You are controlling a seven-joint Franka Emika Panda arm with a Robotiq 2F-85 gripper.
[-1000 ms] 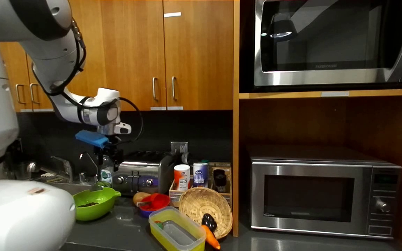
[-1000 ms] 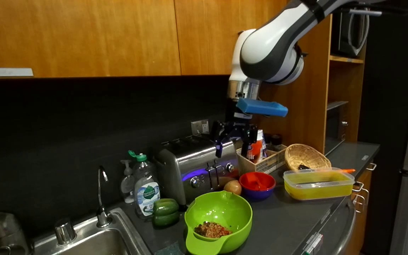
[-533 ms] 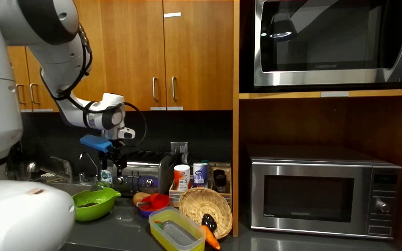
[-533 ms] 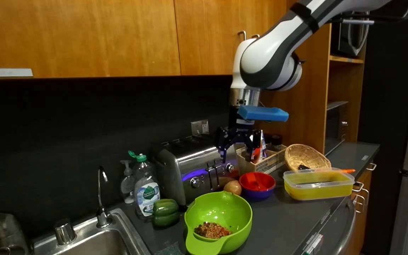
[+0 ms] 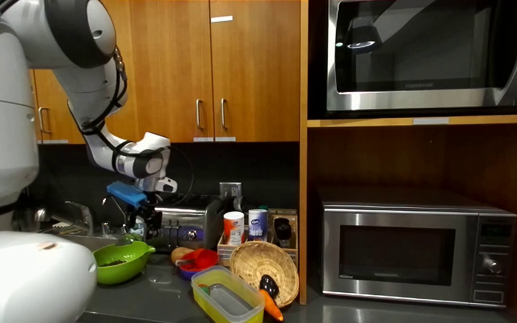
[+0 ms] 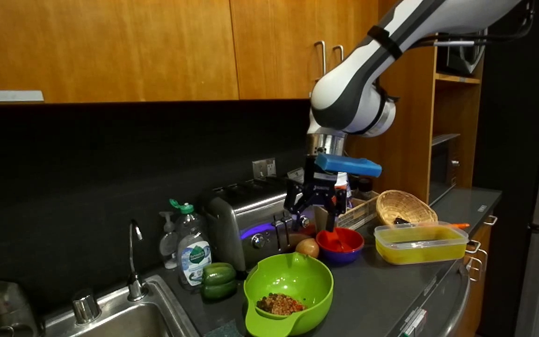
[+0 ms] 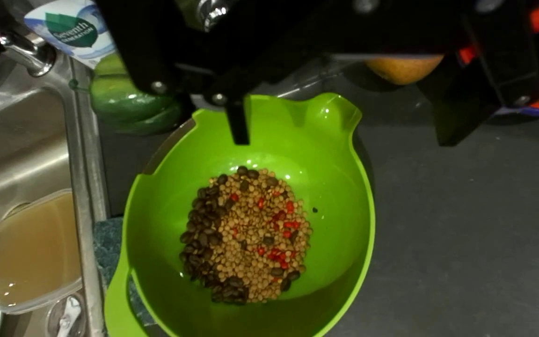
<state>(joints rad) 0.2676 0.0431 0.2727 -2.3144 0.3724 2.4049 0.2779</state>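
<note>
My gripper [image 6: 313,228] hangs in the air in front of the toaster, its black fingers spread apart with nothing between them. In the wrist view, the gripper [image 7: 345,136] appears over the spouted rim of a green bowl [image 7: 339,196]. That bowl holds tan lentils [image 7: 251,229], dark beans [image 7: 199,238] and some red bits. Near the fingers, in an exterior view, are a round brown onion-like item [image 6: 308,248] and a red bowl [image 6: 351,239] set in a purple one, with a red utensil inside. A blue block [image 6: 349,165] is fixed to the wrist.
The steel toaster [image 6: 251,210] stands behind the gripper. A green pepper [image 6: 219,281], a soap bottle [image 6: 194,257] and the sink [image 6: 129,323] lie to one side. A yellow container [image 6: 419,250], a wicker basket [image 6: 405,206] and a wooden box [image 6: 360,213] stand on the other.
My arm has come down steadily, bringing the open gripper lower in both exterior views and slightly rightward. Bowls and other items on the counter have stayed put.
</note>
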